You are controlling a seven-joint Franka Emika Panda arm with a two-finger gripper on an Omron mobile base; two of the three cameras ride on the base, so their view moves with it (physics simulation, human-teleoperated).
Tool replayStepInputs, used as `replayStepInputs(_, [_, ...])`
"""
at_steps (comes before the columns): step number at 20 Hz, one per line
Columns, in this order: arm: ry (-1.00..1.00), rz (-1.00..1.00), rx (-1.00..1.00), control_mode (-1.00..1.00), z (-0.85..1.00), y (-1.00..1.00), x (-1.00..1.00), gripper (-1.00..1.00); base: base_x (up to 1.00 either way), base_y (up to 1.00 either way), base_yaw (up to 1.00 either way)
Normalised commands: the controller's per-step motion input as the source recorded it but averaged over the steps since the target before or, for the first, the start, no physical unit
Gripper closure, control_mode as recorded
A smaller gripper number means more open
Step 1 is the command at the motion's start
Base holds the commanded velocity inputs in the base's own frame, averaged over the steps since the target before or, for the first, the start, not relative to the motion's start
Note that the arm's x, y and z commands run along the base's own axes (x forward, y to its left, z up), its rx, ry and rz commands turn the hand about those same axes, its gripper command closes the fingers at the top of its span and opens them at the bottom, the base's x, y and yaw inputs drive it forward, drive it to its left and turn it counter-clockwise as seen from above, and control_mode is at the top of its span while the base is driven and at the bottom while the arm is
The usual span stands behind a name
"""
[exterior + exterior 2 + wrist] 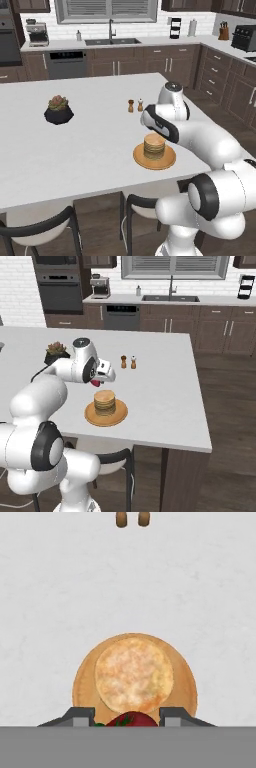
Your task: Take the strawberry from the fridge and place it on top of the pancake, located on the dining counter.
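Note:
On the white dining counter [75,150] [160,391] [50,587] sits the pancake [154,145] [105,400] [134,674], a small golden stack on a round orange-brown plate [150,161] [90,415] [82,682]. My gripper [97,381] [127,717] hangs just above the stack's near-left side, pointing down. It is shut on the strawberry [95,383] [131,719], a small red fruit with green leaves between the fingertips [80,716]. In the hand view the strawberry lies over the plate's near rim. The fridge is out of view.
A black pot with a plant [58,111] [56,351] stands on the counter's left. Two small brown shakers [135,105] [128,361] [132,519] stand beyond the plate. Chairs [35,225] [112,458] tuck under the near edge. Cabinets and a sink [112,41] line the back wall.

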Motion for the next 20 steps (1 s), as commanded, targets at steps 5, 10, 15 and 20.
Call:
replayStepInputs(5, [0.02, -0.03, 0.0, -1.0, -0.45, -0.04, -0.05, 1.0, 0.0, 0.0, 0.0])
replayStepInputs(10, [0.0, 0.0, 0.0, -1.0, -0.26, -0.06, 0.14, 1.0, 0.0, 0.0, 0.0])
replayStepInputs(15, [0.11, 0.0, 0.0, -1.0, -0.04, -0.05, 0.19, 1.0, 0.0, 0.0, 0.0])
replayStepInputs(20, [0.11, 0.0, 0.0, -1.0, -0.11, 0.0, 0.2, 1.0, 0.0, 0.0, 0.0])
